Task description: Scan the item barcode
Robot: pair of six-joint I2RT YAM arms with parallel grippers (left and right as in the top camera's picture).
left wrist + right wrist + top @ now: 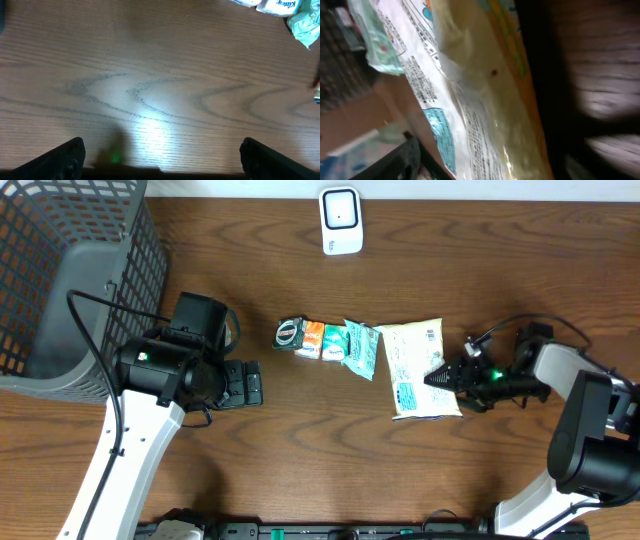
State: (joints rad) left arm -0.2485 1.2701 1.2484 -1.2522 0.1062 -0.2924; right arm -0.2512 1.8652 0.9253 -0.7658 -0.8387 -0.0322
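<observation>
A cream snack packet (418,368) with small print and a teal label lies flat on the table, right of centre. My right gripper (440,378) reaches in from the right at the packet's right edge. In the right wrist view the packet (470,100) fills the space between the jaws, and the left finger (402,160) stands a little off it, so the gripper (490,167) is open around the packet's edge. My left gripper (243,383) rests open over bare wood, its fingers (65,160) wide apart with nothing between them. A white scanner (340,221) stands at the back edge.
A dark mesh basket (70,280) fills the back left corner. A row of small items lies left of the packet: a small dark pack (290,334), tissue packs (318,340) and a teal pouch (360,348). The tissue packs (277,6) and the pouch (306,25) show in the left wrist view's top right corner.
</observation>
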